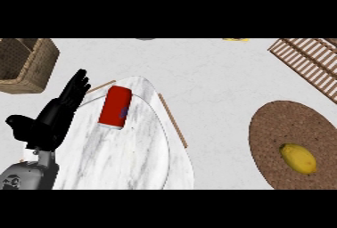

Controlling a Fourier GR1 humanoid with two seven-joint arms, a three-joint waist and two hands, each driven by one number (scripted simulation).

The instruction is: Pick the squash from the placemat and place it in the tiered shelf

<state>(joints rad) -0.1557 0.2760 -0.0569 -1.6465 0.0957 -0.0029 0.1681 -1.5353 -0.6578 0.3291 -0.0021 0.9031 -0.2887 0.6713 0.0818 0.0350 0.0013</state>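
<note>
A yellow squash (pixel 298 158) lies on the round brown woven placemat (pixel 283 120) at the right of the head view. My left hand (pixel 54 114) stands at the left, fingers straight and pointing up, thumb out to the left, holding nothing. It is far from the squash. A white marble tiered shelf (pixel 132 156) with thin wooden legs fills the lower middle, just right of the hand. A red can (pixel 116 107) lies on its side on the shelf's top. My right hand does not show.
A wicker basket (pixel 25 64) sits at the upper left. A slatted wooden rack (pixel 313 64) reaches in from the upper right corner. A small yellow object (pixel 236 39) peeks in at the top edge.
</note>
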